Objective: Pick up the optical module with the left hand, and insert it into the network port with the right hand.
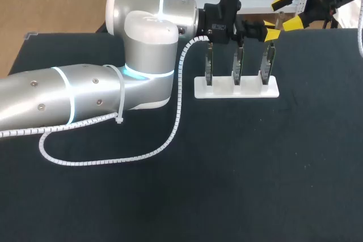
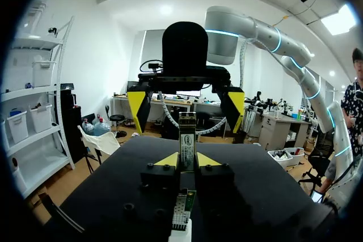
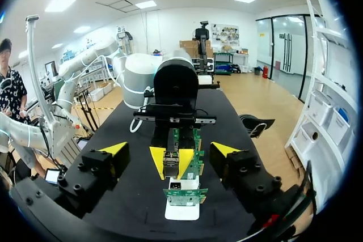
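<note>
**Left jaws pinch module, right jaws spread**

Left gripper [image 2: 187,161] holds the optical module [image 2: 187,135] over the white rack [image 1: 236,89], its far end exposed, likely so the facing right gripper [image 1: 288,11] can take it for insertion.
</note>
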Controlling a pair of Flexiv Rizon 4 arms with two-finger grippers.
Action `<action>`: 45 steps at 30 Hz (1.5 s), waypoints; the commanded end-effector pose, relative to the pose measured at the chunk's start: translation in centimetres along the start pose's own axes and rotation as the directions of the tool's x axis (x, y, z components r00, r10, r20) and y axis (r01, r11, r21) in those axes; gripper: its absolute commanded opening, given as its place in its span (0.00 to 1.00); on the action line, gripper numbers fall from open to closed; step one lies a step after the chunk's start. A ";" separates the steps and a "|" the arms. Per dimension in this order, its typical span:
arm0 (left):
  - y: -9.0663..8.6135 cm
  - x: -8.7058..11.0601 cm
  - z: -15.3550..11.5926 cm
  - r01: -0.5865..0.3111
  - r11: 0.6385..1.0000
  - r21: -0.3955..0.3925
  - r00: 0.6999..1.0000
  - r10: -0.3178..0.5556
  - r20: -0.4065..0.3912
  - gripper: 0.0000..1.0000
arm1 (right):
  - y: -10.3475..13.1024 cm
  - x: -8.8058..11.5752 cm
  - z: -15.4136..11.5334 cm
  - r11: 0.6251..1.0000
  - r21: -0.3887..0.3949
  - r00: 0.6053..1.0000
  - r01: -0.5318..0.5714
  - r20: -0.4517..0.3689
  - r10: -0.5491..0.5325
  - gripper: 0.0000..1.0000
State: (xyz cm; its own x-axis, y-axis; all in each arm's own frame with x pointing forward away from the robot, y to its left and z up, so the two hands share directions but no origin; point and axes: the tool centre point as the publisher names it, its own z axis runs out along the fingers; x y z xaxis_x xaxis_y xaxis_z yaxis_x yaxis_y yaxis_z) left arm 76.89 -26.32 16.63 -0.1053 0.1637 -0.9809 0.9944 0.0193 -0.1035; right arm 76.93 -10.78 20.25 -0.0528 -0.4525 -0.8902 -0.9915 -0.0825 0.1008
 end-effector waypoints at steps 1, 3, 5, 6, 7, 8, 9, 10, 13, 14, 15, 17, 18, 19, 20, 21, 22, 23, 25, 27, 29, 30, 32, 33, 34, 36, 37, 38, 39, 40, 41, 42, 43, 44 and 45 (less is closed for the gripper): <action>0.2 -0.1 0.1 0.002 1.000 0.004 1.000 -0.002 -0.004 0.00 | 0.5 0.1 0.1 1.000 0.011 1.000 0.005 0.001 -0.005 0.00; 0.2 -0.1 0.1 0.002 1.000 0.004 1.000 -0.002 -0.004 0.00 | 0.5 0.1 0.1 1.000 0.016 1.000 0.002 0.001 -0.002 0.00; 0.2 -0.1 0.1 0.002 1.000 0.004 1.000 -0.002 -0.004 0.00 | 0.5 0.1 0.1 1.000 0.018 1.000 0.001 0.001 -0.001 0.00; 0.2 -0.1 0.1 0.002 1.000 0.004 1.000 -0.002 -0.004 0.00 | 0.5 0.1 0.1 1.000 0.019 1.000 0.001 0.002 -0.001 0.00; 0.2 -0.1 0.1 0.002 1.000 0.004 1.000 -0.002 -0.004 0.00 | 0.5 0.1 0.0 1.000 0.022 1.000 0.000 -0.001 0.000 0.00; 0.2 -0.1 0.1 0.002 1.000 0.004 1.000 -0.002 -0.004 0.00 | 0.5 0.1 0.0 1.000 0.024 1.000 -0.001 0.000 0.001 0.00; 0.2 -0.1 0.1 0.002 1.000 0.004 1.000 -0.002 -0.004 0.00 | 0.5 0.1 0.0 1.000 0.023 1.000 -0.002 0.000 0.002 0.00; 0.2 -0.1 0.1 0.002 1.000 0.004 1.000 -0.002 -0.004 0.00 | 0.5 0.1 0.0 1.000 0.023 1.000 -0.002 -0.001 0.002 0.00; 0.2 -0.1 0.1 0.002 1.000 0.004 1.000 -0.002 -0.004 0.00 | 0.5 0.1 0.0 1.000 0.023 1.000 -0.004 0.000 0.004 0.00; 0.2 -0.1 0.1 0.002 1.000 0.004 1.000 -0.002 -0.004 0.00 | 0.5 0.1 0.0 1.000 0.023 1.000 -0.004 -0.001 0.004 0.00; 0.2 -0.1 0.1 0.002 1.000 0.004 1.000 -0.002 -0.004 0.00 | 0.5 0.1 0.0 1.000 0.023 1.000 -0.004 0.000 0.004 0.00; 0.2 -0.1 0.1 0.002 1.000 0.004 1.000 -0.002 -0.004 0.00 | 0.5 0.1 0.0 1.000 0.022 1.000 -0.004 0.000 0.004 0.00; 0.2 -0.1 0.1 0.002 1.000 0.004 1.000 -0.002 -0.004 0.00 | 0.5 0.1 0.1 1.000 0.021 1.000 -0.004 0.000 0.004 0.00; 0.2 -0.1 0.1 0.002 1.000 0.004 1.000 -0.002 -0.004 0.19 | 0.5 0.1 0.1 1.000 0.020 1.000 -0.004 0.000 0.004 0.00; 0.2 -0.1 0.1 0.002 1.000 0.004 1.000 -0.002 -0.004 0.48 | 0.5 0.1 0.1 1.000 0.020 1.000 -0.004 0.000 0.004 0.00; 0.2 -0.1 0.1 0.002 1.000 0.004 1.000 -0.002 -0.004 1.00 | 0.5 0.1 0.1 1.000 0.020 1.000 -0.003 0.000 0.003 0.00; 0.2 -0.1 0.1 0.002 1.000 0.004 1.000 -0.002 -0.004 1.00 | 0.5 0.1 0.1 1.000 0.019 1.000 -0.003 0.000 0.003 0.00; 0.2 -0.1 0.1 0.002 1.000 0.004 1.000 -0.002 -0.004 1.00 | 0.5 0.1 0.1 1.000 0.019 1.000 -0.003 -0.001 0.003 0.00; 0.2 -0.1 0.1 0.002 1.000 0.004 1.000 -0.002 -0.004 1.00 | 0.6 0.1 0.1 1.000 0.018 1.000 -0.003 0.000 0.003 0.00; 0.2 -0.1 0.1 0.002 1.000 0.004 1.000 -0.002 -0.004 1.00 | 0.6 0.1 0.1 1.000 0.018 1.000 -0.003 0.001 0.003 0.00; 0.2 -0.1 0.1 0.002 1.000 0.004 1.000 -0.002 -0.004 1.00 | 0.6 0.1 0.1 1.000 0.019 1.000 -0.003 0.002 0.003 0.00; 0.2 -0.1 0.1 0.002 1.000 0.004 1.000 -0.002 -0.004 1.00 | 0.6 0.1 0.1 1.000 0.020 1.000 -0.003 0.002 0.003 0.00; 0.2 -0.1 0.1 0.002 1.000 0.004 1.000 -0.002 -0.004 1.00 | 0.6 0.1 0.1 1.000 0.021 1.000 -0.003 0.004 0.003 0.00; 0.2 -0.1 0.1 0.002 1.000 0.004 1.000 -0.002 -0.004 1.00 | 0.6 0.1 0.1 1.000 0.022 1.000 -0.003 0.004 0.003 0.00; 0.2 -0.1 0.1 0.002 1.000 0.004 1.000 -0.002 -0.004 1.00 | 0.5 0.1 0.0 1.000 0.023 1.000 -0.003 0.004 0.003 0.00; 0.2 -0.1 0.1 0.002 1.000 0.004 1.000 -0.002 -0.004 1.00 | 0.5 0.1 -0.1 1.000 0.026 1.000 -0.002 0.005 0.002 0.00; 0.2 -0.3 -0.1 -0.012 1.000 0.003 1.000 0.012 0.004 1.00 | 0.5 0.1 -0.1 1.000 0.028 1.000 -0.002 0.006 0.002 0.00; 0.2 -0.5 -0.2 -0.018 1.000 -0.002 1.000 0.018 -0.005 1.00 | 0.5 0.1 -0.2 1.000 0.030 1.000 -0.002 0.006 0.002 0.00; 0.2 -0.6 -0.4 -0.027 1.000 -0.007 0.999 0.027 -0.033 1.00 | 0.4 0.1 -0.2 1.000 0.031 1.000 -0.002 0.006 0.002 0.00; 0.2 -0.8 -0.6 -0.039 0.999 -0.008 0.998 0.038 -0.056 1.00 | 0.4 0.2 -0.3 0.999 0.033 1.000 -0.002 0.006 0.002 0.00; 0.2 -1.0 -0.8 -0.046 0.999 -0.009 0.996 0.045 -0.076 1.00 | 0.4 0.2 -0.3 0.999 0.033 1.000 -0.002 0.006 0.002 0.00; 0.3 -1.1 -0.9 -0.048 0.999 -0.012 0.994 0.047 -0.102 1.00 | 0.4 0.2 -0.3 0.999 0.034 1.000 -0.002 0.006 0.002 0.00; 0.3 -1.2 -1.1 -0.059 0.998 -0.013 0.991 0.057 -0.125 1.00 | 0.4 0.2 -0.4 0.999 0.035 1.000 -0.002 0.006 0.002 0.00; 0.3 -1.3 -1.3 -0.071 0.997 -0.010 0.987 0.069 -0.148 1.00 | 0.4 0.2 -0.4 0.999 0.035 1.000 -0.002 0.006 0.002 0.00; 0.2 -1.3 -1.5 -0.079 0.997 -0.008 0.981 0.077 -0.177 1.00 | 0.4 0.2 -0.4 0.999 0.035 1.000 -0.002 0.005 0.002 0.00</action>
State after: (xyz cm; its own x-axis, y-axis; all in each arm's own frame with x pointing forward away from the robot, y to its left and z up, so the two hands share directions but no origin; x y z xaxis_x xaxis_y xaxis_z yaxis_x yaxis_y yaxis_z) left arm 77.29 -25.50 17.05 -0.0276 0.2630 -0.9644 0.9995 0.0224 -0.0225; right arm 76.91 -11.23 20.30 -0.0573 -0.4484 -0.8920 -0.9942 -0.0557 0.0918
